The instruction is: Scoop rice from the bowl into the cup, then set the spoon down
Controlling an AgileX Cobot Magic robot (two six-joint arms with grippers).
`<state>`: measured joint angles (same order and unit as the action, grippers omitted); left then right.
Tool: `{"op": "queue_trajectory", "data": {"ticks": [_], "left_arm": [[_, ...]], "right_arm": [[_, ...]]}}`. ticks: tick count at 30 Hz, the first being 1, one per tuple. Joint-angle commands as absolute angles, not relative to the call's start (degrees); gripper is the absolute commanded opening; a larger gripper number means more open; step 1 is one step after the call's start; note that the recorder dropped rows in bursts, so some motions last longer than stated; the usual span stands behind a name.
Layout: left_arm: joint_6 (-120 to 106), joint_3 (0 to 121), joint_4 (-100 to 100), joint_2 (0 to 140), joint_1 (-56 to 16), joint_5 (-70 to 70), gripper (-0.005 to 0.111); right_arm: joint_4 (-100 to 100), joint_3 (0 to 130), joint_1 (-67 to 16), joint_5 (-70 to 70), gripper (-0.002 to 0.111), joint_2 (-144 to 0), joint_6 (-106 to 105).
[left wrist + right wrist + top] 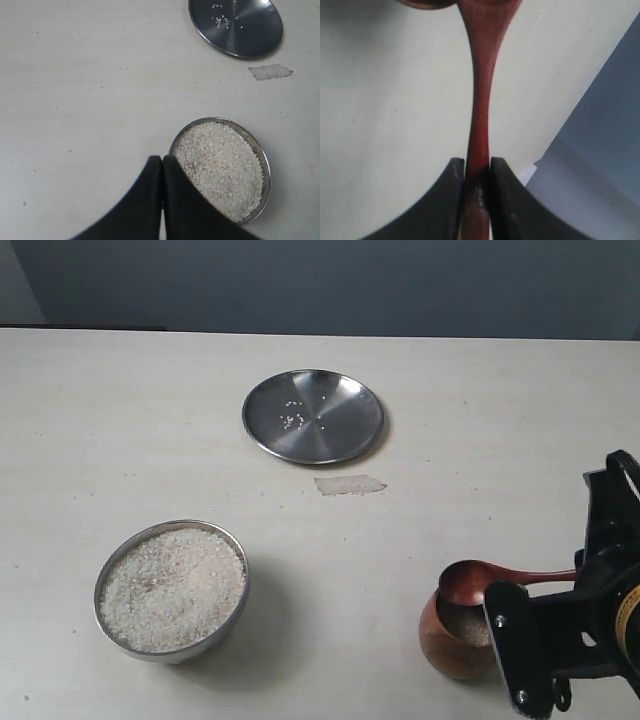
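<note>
The right gripper (pixel 477 167) is seen clamped on the thin handle of the spoon (pixel 480 100), both fingers pressed against the wood with the handle running straight out between them. In the exterior view the spoon (pixel 500 578) is held roughly level, and its small oval bowl is placed over the mouth of the cup (pixel 450 645), at the rim; no grains can be made out in the spoon. Inside the cup a little pale rice (pixel 468 625) is visible. The cup is stood upright on the table (pixel 100 420), near the front right.

The left gripper (pixel 162 162) is shown with its fingers pressed together and nothing between them, its tips held high above the table, short of the bowl (pixel 265 165). The bowl is filled nearly to the rim with rice (pixel 220 170) and is set well apart from the cup, at the front left.

Farther back, a flat steel plate (pixel 345 435) is laid with a few stray grains (pixel 292 421) on it, and a pale scrap (pixel 350 484) is seen just beside it.
</note>
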<state>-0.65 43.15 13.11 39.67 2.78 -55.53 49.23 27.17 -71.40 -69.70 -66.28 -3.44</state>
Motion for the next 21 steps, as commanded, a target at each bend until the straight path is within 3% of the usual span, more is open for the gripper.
{"op": "queue_trajectory", "data": {"ticks": [1, 12, 21], "left_arm": [[-0.56, 43.44, 12.59, 39.66, 2.84, -55.34, 0.000], [-0.56, 43.44, 12.59, 39.66, 2.84, -55.34, 0.000], [-0.56, 43.44, 12.58, 39.66, 2.84, -55.24, 0.000]], "right_arm": [[53.40, 27.30, -71.47, -69.96, -0.001, -65.32, 4.94], [55.26, 34.35, -70.82, -64.52, -0.001, -64.23, 29.79], [47.90, 44.13, -55.53, -49.42, -0.001, -64.23, 37.81]]}}
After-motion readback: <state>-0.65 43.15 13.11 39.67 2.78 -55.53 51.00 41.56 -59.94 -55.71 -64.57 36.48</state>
